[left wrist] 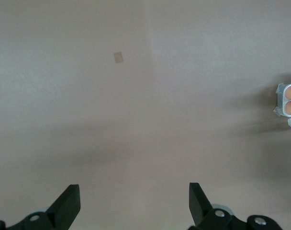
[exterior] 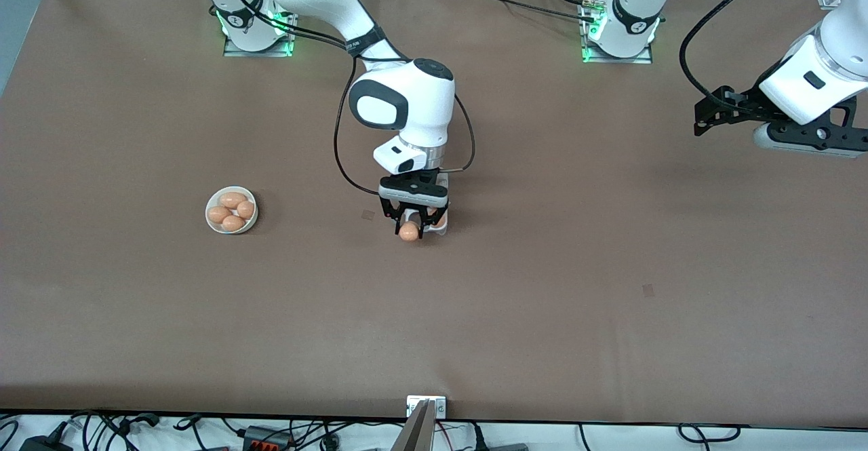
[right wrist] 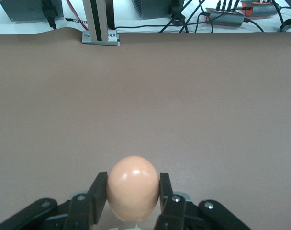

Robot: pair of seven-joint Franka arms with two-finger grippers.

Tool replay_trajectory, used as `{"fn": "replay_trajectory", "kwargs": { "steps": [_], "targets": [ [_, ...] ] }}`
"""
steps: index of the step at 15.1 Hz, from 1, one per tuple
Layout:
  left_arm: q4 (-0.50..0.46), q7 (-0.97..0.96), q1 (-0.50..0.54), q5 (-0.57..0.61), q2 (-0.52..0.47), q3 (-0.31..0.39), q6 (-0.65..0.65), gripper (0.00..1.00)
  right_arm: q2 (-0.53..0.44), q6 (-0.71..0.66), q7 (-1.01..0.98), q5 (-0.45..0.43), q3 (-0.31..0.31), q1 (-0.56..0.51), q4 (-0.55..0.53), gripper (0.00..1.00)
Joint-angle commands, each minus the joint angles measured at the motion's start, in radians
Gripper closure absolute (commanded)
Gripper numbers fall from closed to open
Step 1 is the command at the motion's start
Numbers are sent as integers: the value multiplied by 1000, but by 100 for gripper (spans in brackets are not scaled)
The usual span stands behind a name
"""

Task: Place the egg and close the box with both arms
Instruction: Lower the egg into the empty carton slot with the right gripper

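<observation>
Right gripper clamped on the egg, pinched between both fingers, hanging directly over the box at mid-table. Bowl of four brown eggs sitting well apart, toward the right arm's end. Left gripper waiting with fingers spread over bare table, well apart from the box.

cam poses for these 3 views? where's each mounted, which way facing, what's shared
Front view: high across the table, facing both arm bases; shows both arms, the right gripper holding the egg over the box, and the bowl of eggs.
Left wrist view: on the waiting left arm, looking down at the table; open left gripper.
Right wrist view: looks past the right gripper toward the front edge.
Shared: egg; box.
</observation>
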Motion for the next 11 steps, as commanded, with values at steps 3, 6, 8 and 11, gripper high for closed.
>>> {"fn": "replay_trajectory", "kwargs": {
  "steps": [3, 6, 8, 11],
  "targets": [
    [30, 4, 5, 17, 13, -5, -15, 0, 62, -13, -8, 14, -13, 26, 28, 100],
    [30, 4, -1, 19, 13, -5, -14, 0, 77, -13, 0, 18, -12, 30, 28, 100],
    [32, 4, -1, 19, 13, -5, -13, 0, 88, -12, 19, 45, -12, 38, 30, 100],
    [32, 4, -4, 40, 13, -6, -9, 0, 88, -12, 24, 62, -12, 41, 30, 100]
  ]
}}
